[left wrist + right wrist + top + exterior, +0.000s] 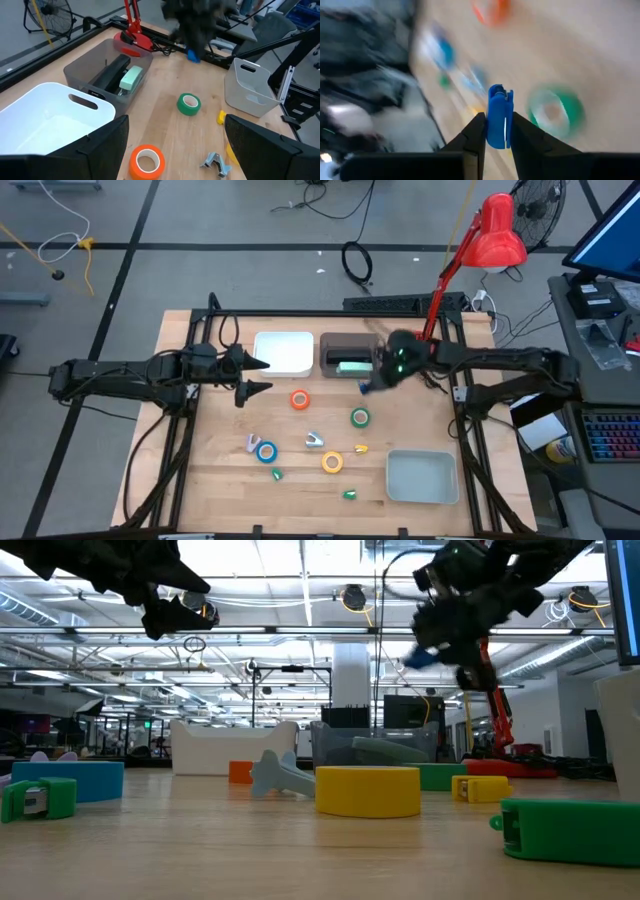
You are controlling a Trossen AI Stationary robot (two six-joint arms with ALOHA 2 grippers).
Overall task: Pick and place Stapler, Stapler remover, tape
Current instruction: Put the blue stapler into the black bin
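My right gripper (372, 383) hovers beside the grey bin (345, 340) and is shut on a small blue object (498, 116), which also shows in the low view (420, 657). A black stapler (107, 75) and a mint-green one (131, 79) lie in that bin. My left gripper (175, 122) hangs open above the table next to the white bin (283, 352). The orange (299, 400), green (360, 417), blue (266, 450) and yellow (332, 463) tape rolls lie flat on the table. A grey-blue staple remover (314, 441) rests between them. My right gripper pinches the small blue object between its two fingers (476, 131). The object's upper end (499, 95) sticks out past the fingertips. It is lifted clear of the table, high above it in the low view.
A pale grey bin (421, 477) stands at the table's near right. Small green (277, 474), green (349, 494) and yellow (361, 448) bits lie among the rolls. A red desk lamp (490, 235) stands at the far right corner.
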